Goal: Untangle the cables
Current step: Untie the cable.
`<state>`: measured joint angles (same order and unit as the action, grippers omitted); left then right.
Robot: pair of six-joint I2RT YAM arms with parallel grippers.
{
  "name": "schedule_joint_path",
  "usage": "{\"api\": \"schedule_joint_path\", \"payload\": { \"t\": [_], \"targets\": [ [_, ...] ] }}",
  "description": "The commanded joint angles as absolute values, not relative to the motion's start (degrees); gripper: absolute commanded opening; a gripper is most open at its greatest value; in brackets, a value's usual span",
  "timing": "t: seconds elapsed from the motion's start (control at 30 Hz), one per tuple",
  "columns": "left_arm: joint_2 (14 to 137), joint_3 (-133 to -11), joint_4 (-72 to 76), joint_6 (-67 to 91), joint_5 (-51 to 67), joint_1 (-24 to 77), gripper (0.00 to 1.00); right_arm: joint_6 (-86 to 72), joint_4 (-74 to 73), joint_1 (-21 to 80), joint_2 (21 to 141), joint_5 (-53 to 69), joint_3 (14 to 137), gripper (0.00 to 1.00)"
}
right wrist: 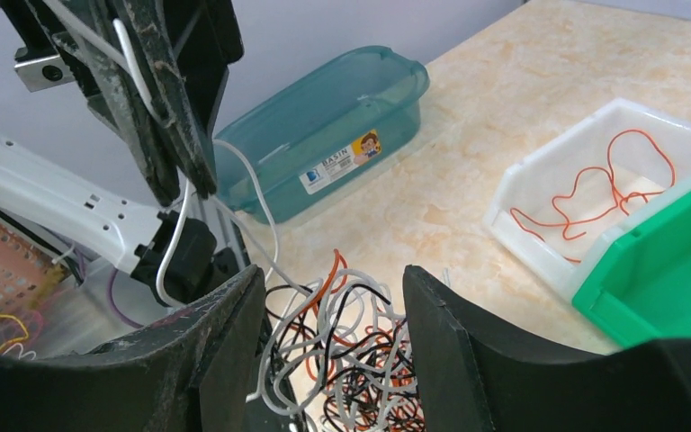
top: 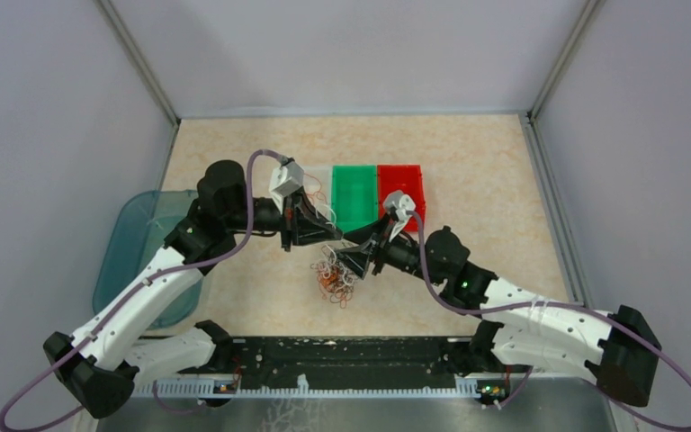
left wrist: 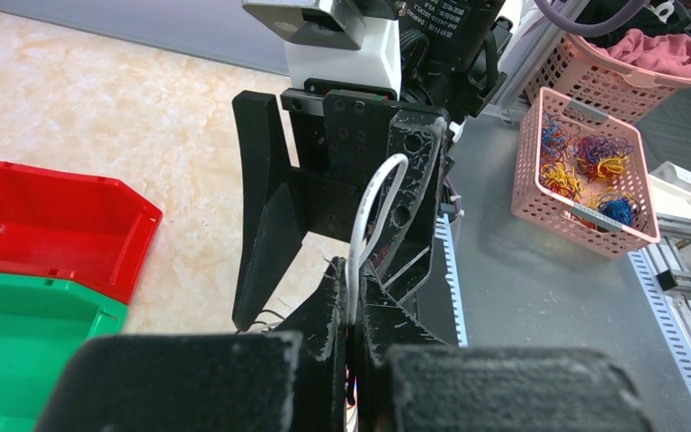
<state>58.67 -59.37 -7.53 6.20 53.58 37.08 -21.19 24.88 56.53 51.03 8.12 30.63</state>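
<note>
Teal see-through plastic sits furthest left: a tub [top: 135,247] at the table's left edge, partly covered from above by the left arm. Next comes the left gripper [left wrist: 353,279], its jaws pressed together on a white cable [left wrist: 373,211] that rises from between them in a narrow loop. The lower run of that strand is cut off by the bottom of the left wrist view. From the right wrist it trails down toward the heap, but where it ends among the other strands cannot be made out. Behind this gripper stands a white bin [right wrist: 540,180], partly hidden from above by the left wrist, with one loose orange cable [right wrist: 612,193] curled inside. The cables [top: 335,279], a tangle of orange, white and black curls, lie on the marble-patterned table [top: 504,189] near its middle, just below both grippers and half masked by them from overhead. Over the heap hangs the right gripper [right wrist: 333,279], jaws apart, with strands showing in the gap but none clamped. Right of the white bin and touching it is a green bin [top: 353,193], then a red bin [top: 400,184] whose near corner is covered by the right wrist.
</note>
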Motion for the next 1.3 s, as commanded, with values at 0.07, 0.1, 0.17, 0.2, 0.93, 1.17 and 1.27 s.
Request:
{"api": "schedule_joint_path", "payload": {
  "t": [0.07,0.1,0.17,0.2,0.93,1.17,1.27],
  "targets": [
    [58.86,-61.5,-6.47,6.73,53.36,36.83,0.0,-21.27,34.26,57.88,55.05,5.43,35.03,0.59],
    [58.81,-61.48,-6.41,6.9,53.38,36.88,0.0,-21.04,35.12,58.2,55.77,3.91,35.22,0.58],
    [58.88,-61.44,-6.34,7.27,53.3,36.83,0.0,-19.33,35.67,58.92,57.4,0.95,36.21,0.56],
    [58.94,-61.39,-6.38,7.72,53.22,36.83,0.0,-18.43,35.76,59.3,58.32,-0.33,36.78,0.54],
    [60.41,-75.11,-7.1,13.7,55.01,36.83,0.0,-17.84,39.37,59.58,65.88,-2.47,29.74,0.33],
    [62.74,-82.4,-7.69,13.78,55.11,36.88,0.0,-19.29,42.51,60.14,66.91,-3.51,25.72,0.37],
    [64.05,-86.59,-8.13,13.06,54.94,36.83,0.0,-19.74,43.5,61.29,68.18,-4.61,24.45,0.37]
  ]
}}
